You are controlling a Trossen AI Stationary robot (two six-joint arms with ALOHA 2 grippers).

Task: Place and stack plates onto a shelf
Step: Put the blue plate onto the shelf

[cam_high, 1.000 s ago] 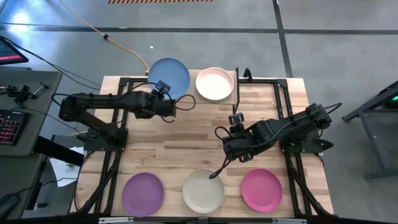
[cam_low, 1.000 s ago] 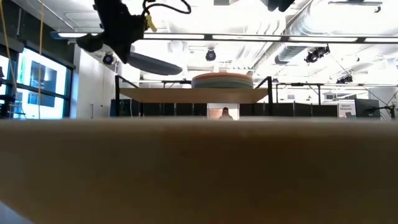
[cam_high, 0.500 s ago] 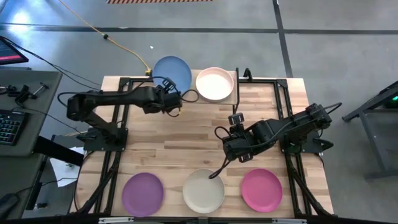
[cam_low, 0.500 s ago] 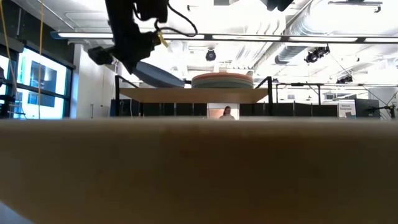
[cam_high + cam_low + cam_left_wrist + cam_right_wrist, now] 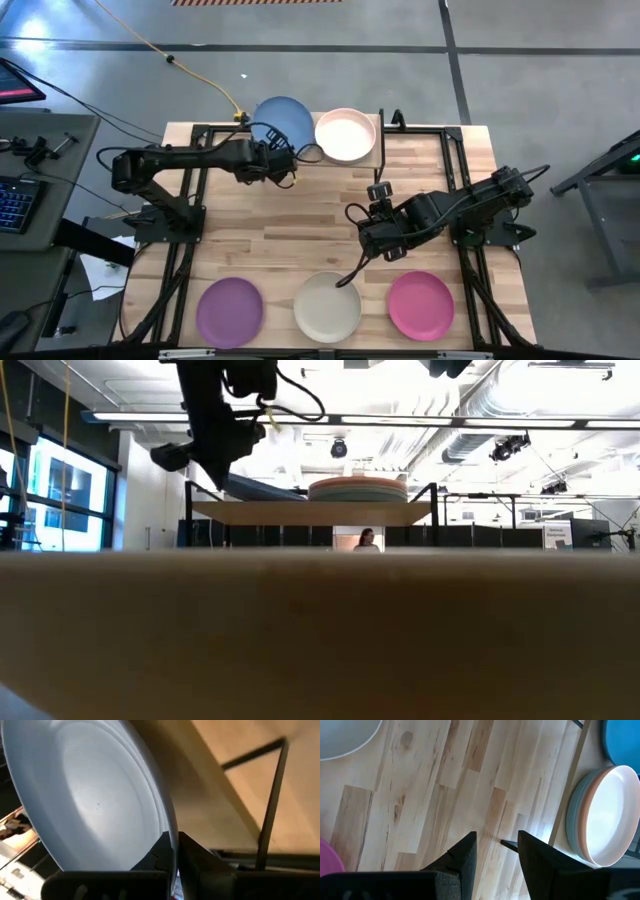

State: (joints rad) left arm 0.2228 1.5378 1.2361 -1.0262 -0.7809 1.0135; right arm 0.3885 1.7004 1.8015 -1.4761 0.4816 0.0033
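Observation:
My left gripper (image 5: 278,163) is shut on a blue plate (image 5: 283,118) and holds it tilted over the left part of the shelf (image 5: 310,512). Beside it on the shelf is a stack of plates (image 5: 346,135) with a pale pink one on top. In the low view the blue plate (image 5: 262,488) slopes down toward the stack (image 5: 357,490); whether it touches the shelf top I cannot tell. Purple (image 5: 229,311), cream (image 5: 327,306) and magenta (image 5: 420,304) plates lie flat along the table's near edge. My right gripper (image 5: 366,256) hangs open above the table's middle, empty. My left gripper pinches the blue plate's rim (image 5: 169,822) between its two fingers, one on the plate's upper face and one on its underside. The fingers slant downward from the table's left side. The plate sits tilted, the held edge high and the opposite edge low, near the stack.
Black frame bars (image 5: 455,160) run along both sides of the table by the arm bases. The right wrist view shows bare tabletop (image 5: 445,795) between the near plates and the shelf's edge (image 5: 571,780). A person (image 5: 366,540) shows in the room far behind.
My left gripper has carried the blue plate toward the table's right edge and down, nearer the shelf top and the stack. The plate has kept about the same tilt, its free edge dropping toward the shelf.

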